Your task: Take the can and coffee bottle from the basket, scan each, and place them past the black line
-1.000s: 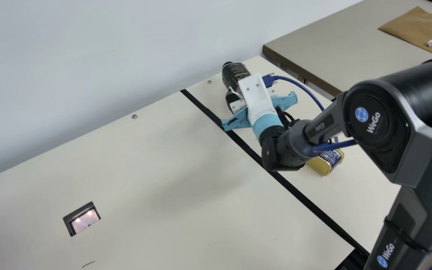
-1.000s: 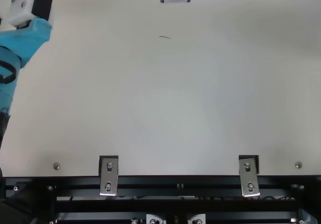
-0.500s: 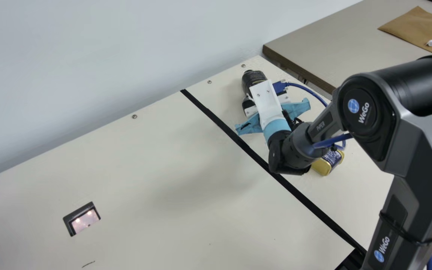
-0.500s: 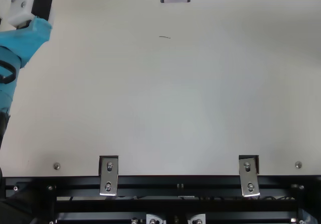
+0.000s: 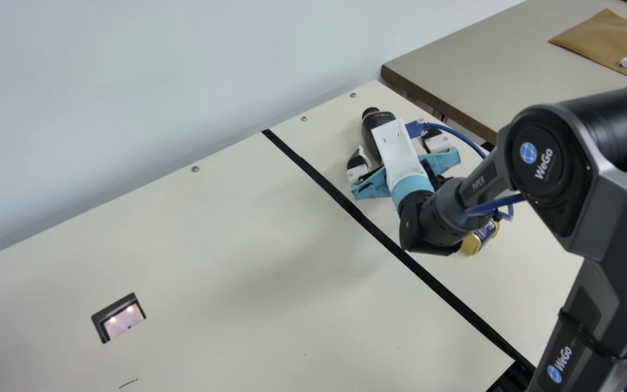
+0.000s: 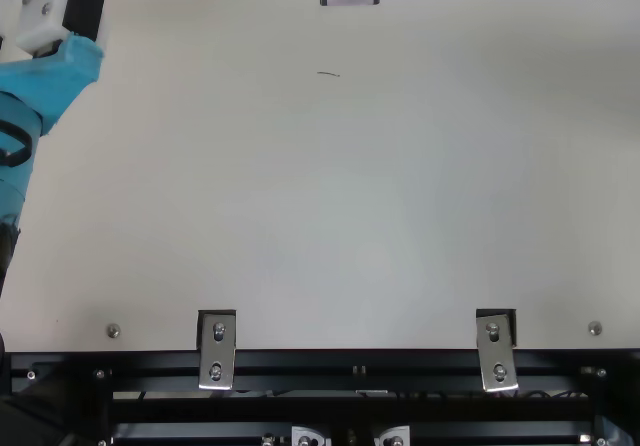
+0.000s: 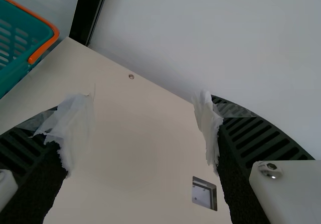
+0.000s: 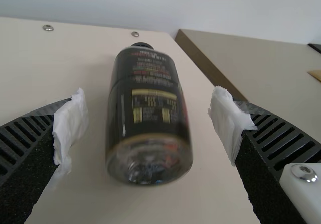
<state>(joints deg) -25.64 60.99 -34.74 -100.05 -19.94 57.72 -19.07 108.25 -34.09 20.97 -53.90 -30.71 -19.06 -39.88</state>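
Apparently lying down, the dark, glossy, cylindrical coffee bottle (image 8: pixel 150 83) is past the straight black line (image 5: pixel 428 278), the right gripper (image 5: pixel 395 140) spread unclenched around it.

The right arm (image 5: pixel 543 169) partly hides the can (image 5: pixel 479 239); the left wrist view crops the basket (image 7: pixel 12 76).

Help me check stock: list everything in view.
Table: one, cream, foreground
Line: one, black, across table
Bottle: one, dark, past line
Can: one, yellow, past line
Scanner: one, black, in table
Basket: one, teal, by table
Brackets: two, silver, table edge
Side table: one, grey, behind
Envelope: one, brown, on side table
Object: one, white, on envelope
Wall: one, pale, behind
Arms: two, black, above table
Left fingers: two, black, over table
Right fingers: two, black, flanking bottle
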